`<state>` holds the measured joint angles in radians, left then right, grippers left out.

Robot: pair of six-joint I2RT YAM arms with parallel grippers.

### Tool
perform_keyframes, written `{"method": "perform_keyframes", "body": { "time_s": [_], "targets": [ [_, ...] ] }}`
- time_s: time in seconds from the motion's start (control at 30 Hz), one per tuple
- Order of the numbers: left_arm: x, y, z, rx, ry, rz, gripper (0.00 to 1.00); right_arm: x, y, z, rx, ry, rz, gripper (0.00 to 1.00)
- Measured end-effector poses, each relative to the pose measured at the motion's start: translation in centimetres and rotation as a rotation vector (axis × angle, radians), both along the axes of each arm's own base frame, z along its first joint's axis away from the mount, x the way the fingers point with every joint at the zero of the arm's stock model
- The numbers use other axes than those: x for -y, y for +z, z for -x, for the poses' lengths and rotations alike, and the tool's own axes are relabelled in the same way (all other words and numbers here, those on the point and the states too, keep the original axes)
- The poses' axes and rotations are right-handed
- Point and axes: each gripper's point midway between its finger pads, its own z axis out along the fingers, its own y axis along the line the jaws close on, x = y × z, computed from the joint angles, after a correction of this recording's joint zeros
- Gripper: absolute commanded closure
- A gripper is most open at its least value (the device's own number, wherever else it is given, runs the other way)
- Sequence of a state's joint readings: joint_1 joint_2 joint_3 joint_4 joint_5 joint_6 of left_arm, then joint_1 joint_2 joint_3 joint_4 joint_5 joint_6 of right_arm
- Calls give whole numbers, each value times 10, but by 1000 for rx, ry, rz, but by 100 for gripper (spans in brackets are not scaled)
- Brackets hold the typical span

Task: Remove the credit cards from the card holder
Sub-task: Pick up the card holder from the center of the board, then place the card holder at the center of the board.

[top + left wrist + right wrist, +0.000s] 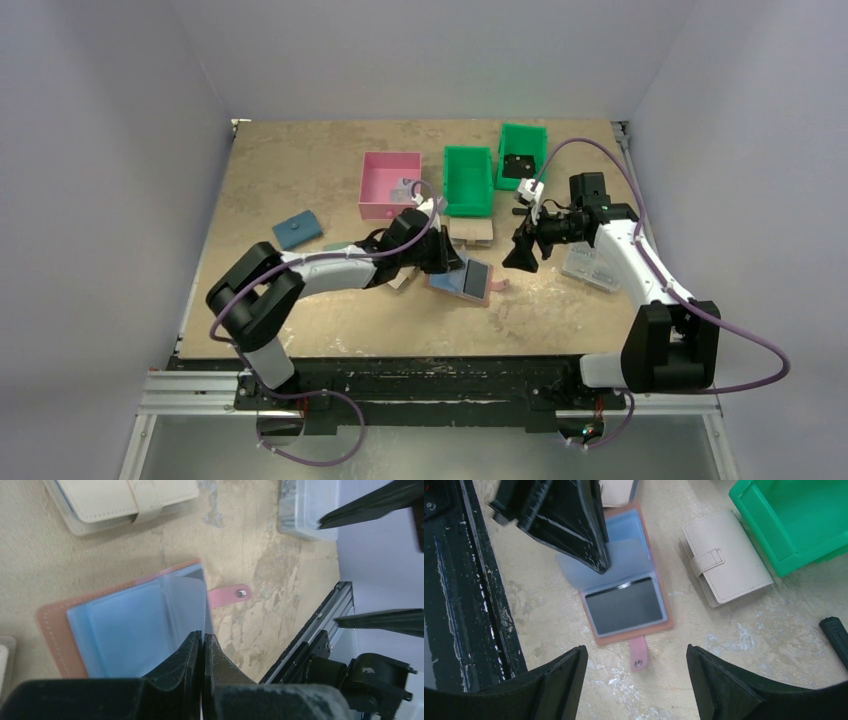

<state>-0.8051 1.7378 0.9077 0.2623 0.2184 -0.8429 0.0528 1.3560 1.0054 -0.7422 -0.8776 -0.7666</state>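
Note:
The card holder [447, 285] lies open on the table, terracotta outside with light blue lining [125, 625]. Its snap strap [639, 655] points toward the table's right. A black credit card [624, 605] sits in the pocket of the half nearer the strap. My left gripper [203, 639] is shut on the edge of a translucent sleeve leaf [624, 560] of the holder, lifting it off the black card. My right gripper [635, 649] hovers open above the strap with nothing between its fingers; it shows in the top view [522, 258] just right of the holder.
A beige snap wallet [724, 560] lies just behind the holder. Two green bins [468, 180] [522, 155] and a pink box [389, 183] stand at the back. A blue-green wallet [297, 230] is at the left, a clear plastic box [590, 265] at the right. The table's front rail [454, 605] is close.

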Motion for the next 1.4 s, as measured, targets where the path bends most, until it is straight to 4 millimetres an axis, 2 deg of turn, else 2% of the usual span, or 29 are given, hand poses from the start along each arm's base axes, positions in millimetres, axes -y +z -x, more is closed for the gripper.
{"method": "perform_keyframes", "body": {
  "time_s": [0.2,0.3,0.43,0.5,0.53,0.57,0.73,0.87,1.0,1.1,1.2,1.33,1.4],
  "targets": [
    [-21,60,-6,115,17,-21,100,0,0,0,0,1,-2,19],
    [-46,80,-14,147,54,-48,100,0,0,0,-1,1,-2,19],
    [-96,92,-37,157,152,-105,100,0,0,0,0,0,-2,19],
    [-131,97,-54,159,221,-141,100,0,1,0,0,0,-2,19],
    [-139,100,-56,165,229,-155,100,0,1,0,0,0,-2,19],
    [-164,102,-70,167,286,-174,100,0,1,0,0,0,-2,19],
    [-239,126,-108,213,417,-239,100,0,1,0,1,0,-3,19],
    [-289,156,-145,261,505,-227,100,0,3,1,7,0,-4,19],
    [-330,176,-187,290,575,-185,100,0,4,2,11,1,-4,19],
    [-347,179,-220,302,597,-142,100,0,5,2,12,1,-5,19],
    [-352,169,-250,292,585,-100,100,0,5,2,12,1,-5,19],
    [-357,131,-280,238,559,-53,100,0,5,2,12,2,-5,19],
    [-365,100,-289,182,562,-42,100,0,5,2,14,2,-5,19]
  ]
}}
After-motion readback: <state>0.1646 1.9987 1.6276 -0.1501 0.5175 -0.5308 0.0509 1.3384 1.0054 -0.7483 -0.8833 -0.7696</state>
